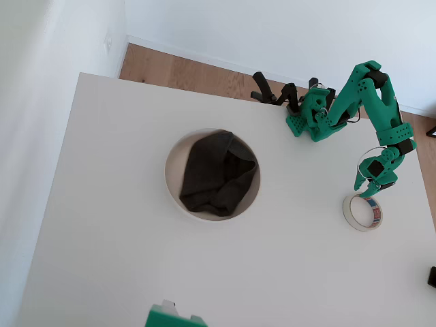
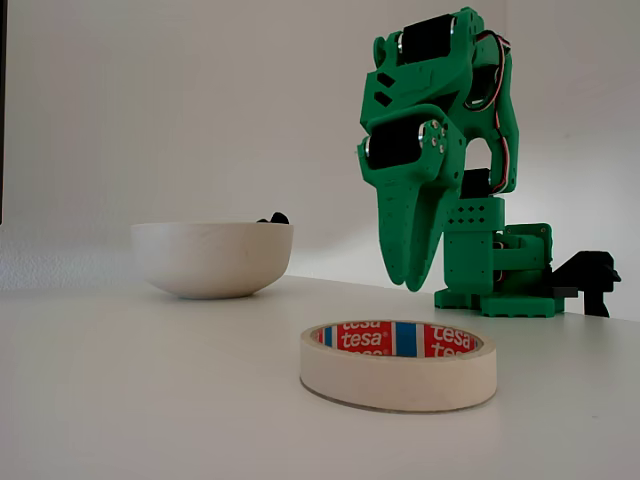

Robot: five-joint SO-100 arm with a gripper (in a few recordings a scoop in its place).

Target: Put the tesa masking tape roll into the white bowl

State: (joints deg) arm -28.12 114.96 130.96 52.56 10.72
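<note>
Tape, a small cream-white tesa masking tape roll (image 2: 398,365) with a red-and-blue printed inner core, lies flat on the white table (image 1: 122,272), untouched and well apart from the large round white bowl (image 1: 173,163). In the overhead view the roll sits near the table's right edge, while the bowl stands toward the middle, with a crumpled dark grey cloth (image 1: 218,174) filling most of its inside.

The green plastic robot arm's gripper (image 1: 368,185) points downward, just above and slightly behind the roll. In the fixed view its pointed green fingers (image 2: 412,235) hang in the air behind the ring, not touching it. The claw holds nothing. Its jaws stand slightly parted, though this is hard to see: the side view shows them as one overlapping wedge, and the overhead view is small and foreshortened.

As a judgement, the task is at its start: the roll is not yet gripped, and lifting, carrying across to the bowl and dropping are all left.

From the side, the bowl's inside is hidden by its wall; just a dark scrap of cloth peeks over the rim. The arm's base is partly hidden behind the gripper there.
</note>
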